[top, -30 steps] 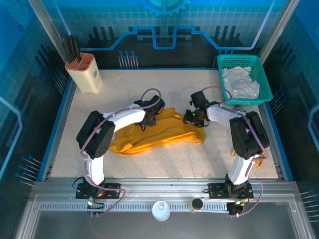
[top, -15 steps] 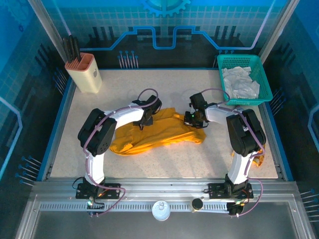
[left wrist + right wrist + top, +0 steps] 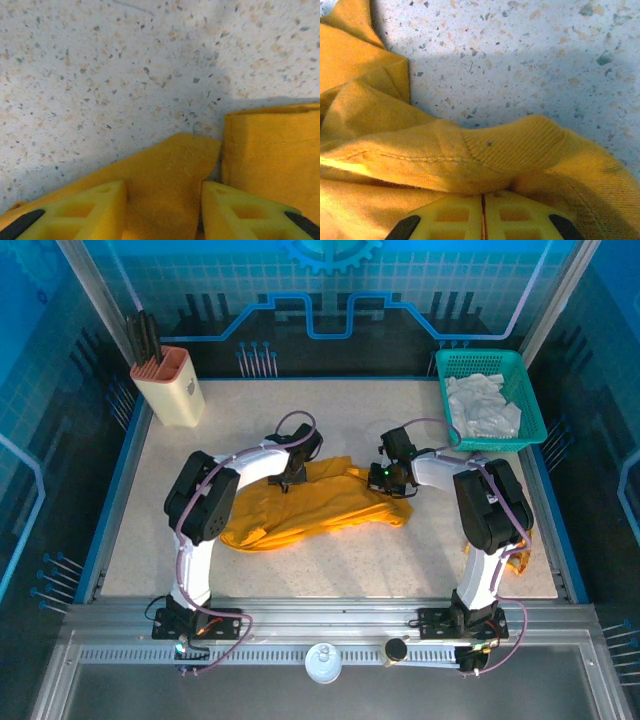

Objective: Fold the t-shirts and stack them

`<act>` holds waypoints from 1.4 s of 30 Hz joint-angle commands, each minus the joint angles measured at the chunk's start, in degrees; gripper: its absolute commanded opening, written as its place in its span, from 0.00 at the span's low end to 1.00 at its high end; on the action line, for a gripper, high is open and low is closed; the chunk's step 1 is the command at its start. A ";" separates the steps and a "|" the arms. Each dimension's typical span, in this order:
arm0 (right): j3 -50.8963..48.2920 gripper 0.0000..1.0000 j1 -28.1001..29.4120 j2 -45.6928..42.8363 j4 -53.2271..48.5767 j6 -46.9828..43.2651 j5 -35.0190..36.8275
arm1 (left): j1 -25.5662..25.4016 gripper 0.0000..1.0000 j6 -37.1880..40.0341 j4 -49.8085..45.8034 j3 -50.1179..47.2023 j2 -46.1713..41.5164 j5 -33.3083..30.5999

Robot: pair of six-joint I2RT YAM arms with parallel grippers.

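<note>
Mustard-orange cloth lies rumpled across the middle of the speckled table: this is the mustard-orange t-shirt, spread in a long, loosely bunched heap between the two arms, with its far edge under both wrists. The left gripper hangs over the shirt's far left corner. In the left wrist view its yellow fingers stand well apart, and a pointed flap of the mustard-orange t-shirt runs flat between them. Nothing is pinched there, and a second hemmed edge of the same cloth lies just to the right of that flap. The right gripper sits at the shirt's far right end. In the right wrist view the right gripper has its jaws pressed together with only a thin seam between them, and a raised ridge of the mustard-orange t-shirt, ribbed on one side and stitched along the other, bulges up directly from the fingertips, so the jaws are clamped on that fold. Bare table shows beyond the ridge. The pale white-grey t-shirt lies crumpled inside the green basket at the far right corner of the table, well apart from the orange one. A beige holder with dark handles sticking up stands at the far left corner.
</note>
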 commanded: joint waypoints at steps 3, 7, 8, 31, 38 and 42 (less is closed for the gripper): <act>-1.84 0.10 0.69 2.93 -2.84 0.48 0.28 | 0.15 0.27 1.17 0.21 1.00 1.28 -0.10; -2.51 0.04 0.56 2.63 -2.54 1.13 1.51 | 0.12 0.00 1.63 0.45 0.77 -0.57 -3.43; -3.03 0.01 0.21 2.38 -2.01 1.65 1.92 | 0.12 0.00 1.82 0.40 0.46 -1.83 -4.59; -15.25 0.00 -13.68 -17.14 1.42 9.22 7.01 | 22.39 0.00 9.86 5.82 -18.46 -30.11 -6.19; -18.21 0.00 -16.58 -22.42 -0.46 8.16 8.48 | 27.14 0.00 7.30 8.52 -17.63 -25.09 -12.71; -14.74 0.00 -15.46 -20.75 -2.40 3.84 4.78 | 28.94 0.29 7.02 7.52 -16.80 -23.63 -13.09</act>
